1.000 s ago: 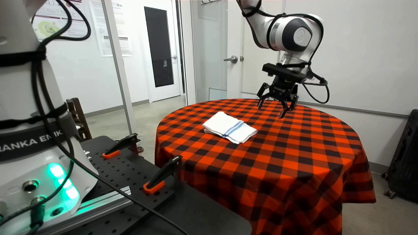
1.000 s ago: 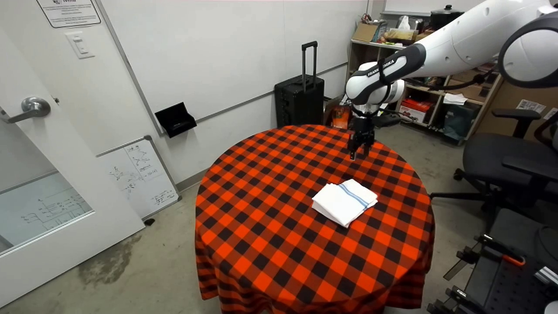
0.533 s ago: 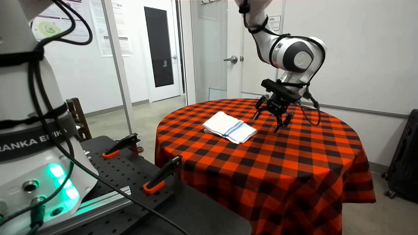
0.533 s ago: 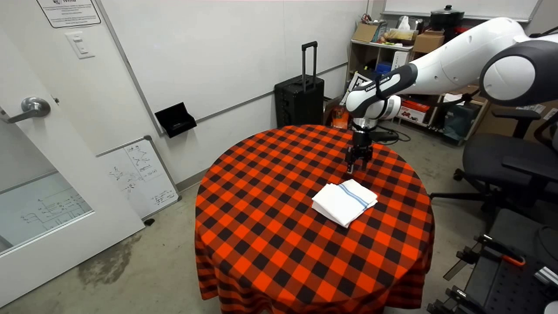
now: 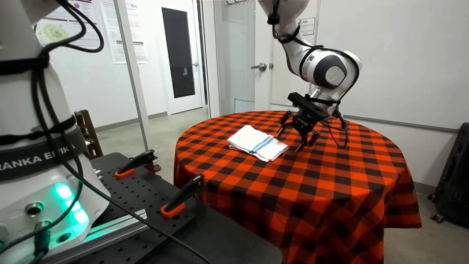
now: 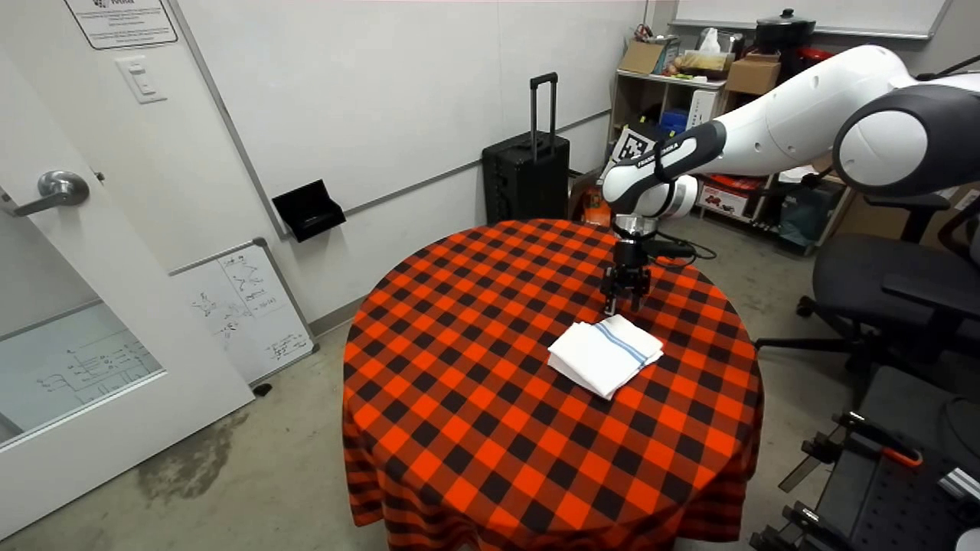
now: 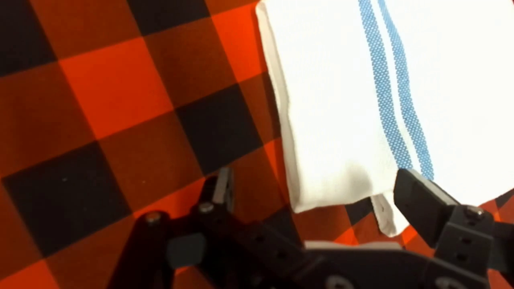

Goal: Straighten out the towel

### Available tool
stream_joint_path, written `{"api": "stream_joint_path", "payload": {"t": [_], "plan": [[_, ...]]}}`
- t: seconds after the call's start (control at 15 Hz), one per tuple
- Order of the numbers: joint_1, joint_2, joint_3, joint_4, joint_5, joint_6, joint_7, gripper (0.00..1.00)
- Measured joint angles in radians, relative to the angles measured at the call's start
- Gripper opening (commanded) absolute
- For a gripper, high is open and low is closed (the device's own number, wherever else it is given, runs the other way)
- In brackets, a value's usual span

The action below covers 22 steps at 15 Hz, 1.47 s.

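The white towel (image 5: 249, 141) lies folded in layers on the checked tablecloth, blue stripes near one edge. It also shows in an exterior view (image 6: 601, 356) and in the wrist view (image 7: 333, 120). There, a small lower flap sticks out past the top layer near the right finger. My gripper (image 5: 289, 142) is open and empty, tilted, low over the table beside the towel's striped end. In an exterior view the gripper (image 6: 622, 308) is just beyond the towel's far corner. In the wrist view the open fingers (image 7: 315, 172) stand either side of that corner; the right one overlaps the stripes in view.
The round table wears a red-and-black checked tablecloth (image 5: 329, 176). The robot's base stands on a black mount with orange-tipped clamps (image 5: 173, 210) close to the table. A black suitcase (image 6: 527, 180) and an office chair (image 6: 896, 260) stand on the floor around it.
My gripper has come down and toward the towel, from high over the table's far part to just beside the towel's striped end. It has tilted more. The towel has not moved.
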<state>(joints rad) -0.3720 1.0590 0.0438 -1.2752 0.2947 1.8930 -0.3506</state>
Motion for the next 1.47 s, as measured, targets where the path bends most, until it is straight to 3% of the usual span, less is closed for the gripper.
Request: {"api": "stream_joint_path", "payload": {"t": [0.07, 0.2, 0.73, 0.87, 1.47], "plan": [[0.0, 0.003, 0.001, 0.0, 0.0, -0.006, 0.0, 0.74], [0.0, 0.013, 0.001, 0.001, 0.0, -0.017, 0.0, 0.68], [-0.005, 0.022, 0.002, 0.018, 0.0, -0.041, 0.0, 0.05], [-0.005, 0.022, 0.002, 0.024, 0.0, -0.046, 0.0, 0.0], [0.012, 0.007, 0.05, 0.027, -0.003, -0.086, -0.008, 0.01]]}}
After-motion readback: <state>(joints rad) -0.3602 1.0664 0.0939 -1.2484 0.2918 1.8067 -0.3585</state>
